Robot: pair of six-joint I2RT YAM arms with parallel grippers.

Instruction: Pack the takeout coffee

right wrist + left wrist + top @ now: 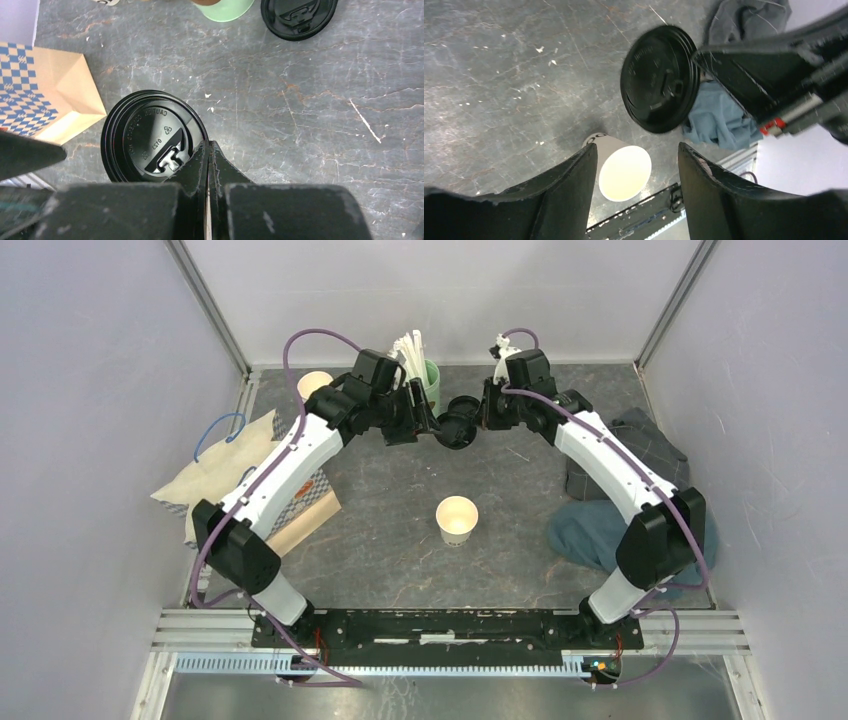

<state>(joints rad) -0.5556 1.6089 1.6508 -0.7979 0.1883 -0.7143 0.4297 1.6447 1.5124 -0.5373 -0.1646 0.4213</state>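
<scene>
No lidded cup shows. A small white paper cup (457, 519) with dark print stands open and lidless mid-table; it also shows in the left wrist view (624, 170). My right gripper (483, 420) is shut on the rim of a black plastic lid (460, 424), held in the air at the back centre. The right wrist view shows the lid (150, 137) left of the closed right gripper (207, 150). My left gripper (428, 426) is open and empty just left of the lid. In the left wrist view the lid (659, 80) hangs beyond the open left gripper (638, 155).
A green cup (430, 382) with white sticks and a loose black lid (299, 15) sit at the back. A lidless white cup (315, 384) stands back left. A checkered paper bag (305, 510) and beige cloth (215, 475) lie left. Blue (590, 530) and grey (640, 455) cloths lie right.
</scene>
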